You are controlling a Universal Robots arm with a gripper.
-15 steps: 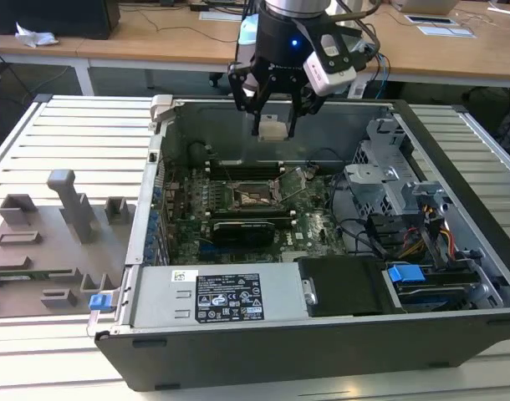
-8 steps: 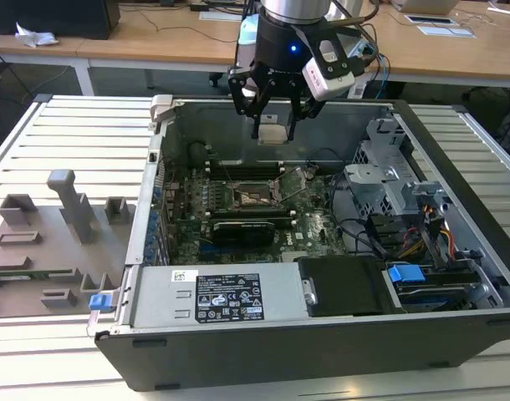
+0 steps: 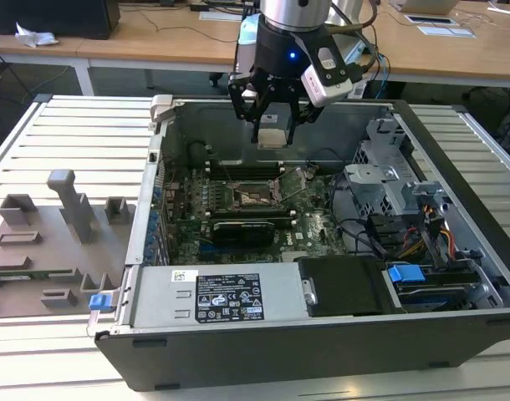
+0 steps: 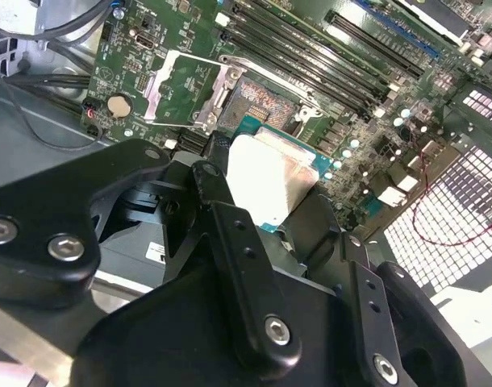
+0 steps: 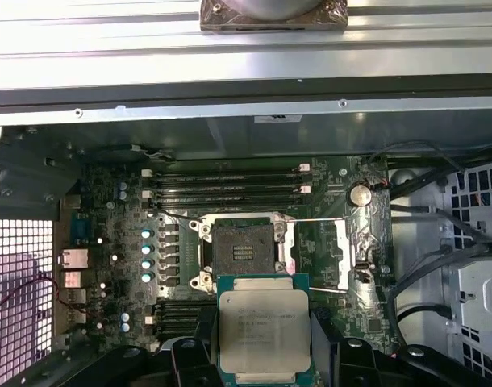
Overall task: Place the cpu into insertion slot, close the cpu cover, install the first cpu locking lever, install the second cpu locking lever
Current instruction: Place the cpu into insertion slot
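cpu [image 5: 264, 334] between fingers [image 5: 187, 352], above open insertion slot [image 5: 242, 246]

In the exterior view we see the flat silvery square cpu [image 3: 272, 139] at the black square socket's [image 3: 257, 197] twelve o'clock, and the silvery cover frame [image 3: 295, 178] at two.

A slatted silver metal surface [image 3: 79, 134] spans the exterior view, its ribs running side to side and catching bright, even light. On it, toward the exterior view's left, lies a grey plastic tray [image 3: 50, 259] of moulded blocks and posts. Behind stand pale wooden desks [image 3: 155, 38] on white legs [image 3: 84, 79], with dark floor [image 3: 180, 81] beneath. One desk carries a black box [image 3: 54, 17] and a crumpled white wad [image 3: 33, 36]. Another holds white papers [image 3: 446, 29].
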